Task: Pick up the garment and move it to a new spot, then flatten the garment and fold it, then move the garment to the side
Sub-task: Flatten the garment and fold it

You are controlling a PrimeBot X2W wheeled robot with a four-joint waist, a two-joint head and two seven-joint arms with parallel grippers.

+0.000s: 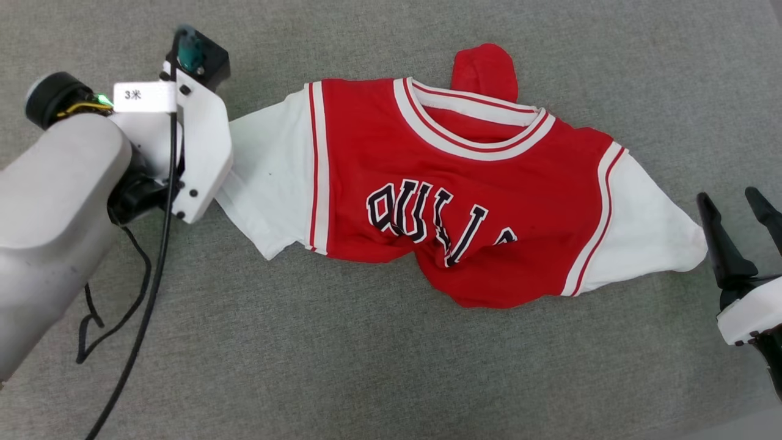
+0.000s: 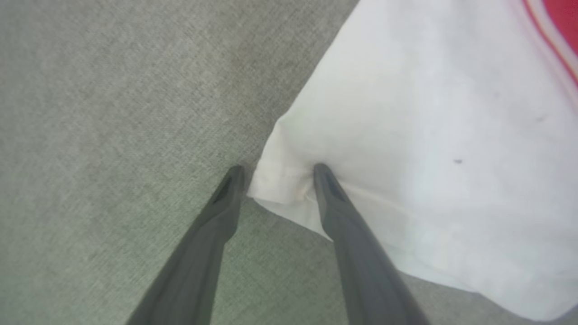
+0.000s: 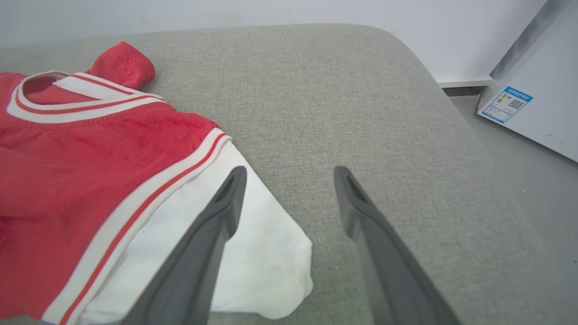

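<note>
The garment lies crumpled; left claw spread astride its sleeve hem, right claw spread.

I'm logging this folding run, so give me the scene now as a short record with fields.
surface: grey fabric pad
garment: red jersey, front up, rumpled, hem bunched, not folded
left end effector: open, fingers astride a corner of the left sleeve
right end effector: open, beside the tip of the right sleeve, holding nothing
stage: flattening not yet done
</note>
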